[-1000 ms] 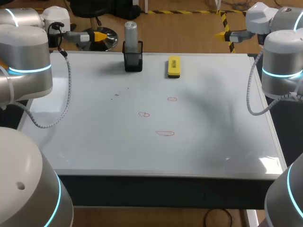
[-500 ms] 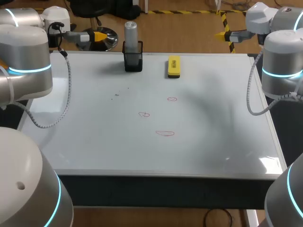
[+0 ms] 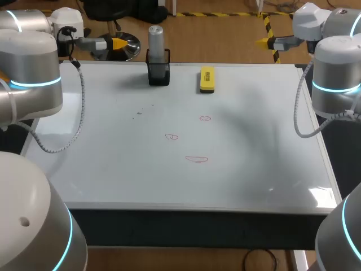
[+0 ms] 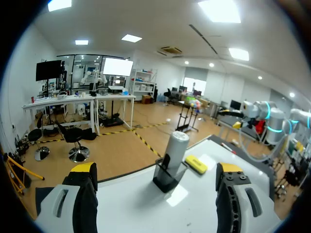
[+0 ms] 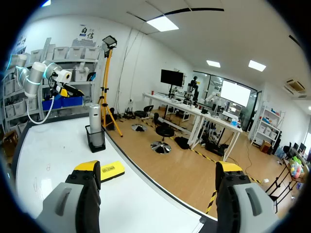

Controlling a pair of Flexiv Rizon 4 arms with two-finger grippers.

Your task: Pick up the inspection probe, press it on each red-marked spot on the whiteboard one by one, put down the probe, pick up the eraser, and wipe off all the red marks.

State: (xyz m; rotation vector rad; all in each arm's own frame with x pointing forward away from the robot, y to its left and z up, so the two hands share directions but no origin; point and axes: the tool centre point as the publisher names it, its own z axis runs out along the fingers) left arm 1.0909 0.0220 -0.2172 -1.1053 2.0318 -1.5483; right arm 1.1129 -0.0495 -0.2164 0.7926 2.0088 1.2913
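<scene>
Nothing has moved since the earlier frames; both arms sit at the far corners of the whiteboard [image 3: 101,169]. Left gripper [image 4: 156,168]: fingers spread wide. Right gripper [image 5: 159,167]: also wide. Probe [image 3: 155,38] stands upright in a black holder [image 3: 158,73] at the board's far edge. Eraser [image 3: 207,79] lies flat near the holder, not touching it. Three red marks [image 3: 196,159] sit mid-board, well apart from both grippers.

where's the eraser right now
In the head view the yellow eraser lies flat near the whiteboard's far edge, right of the black holder that holds the probe.
</scene>
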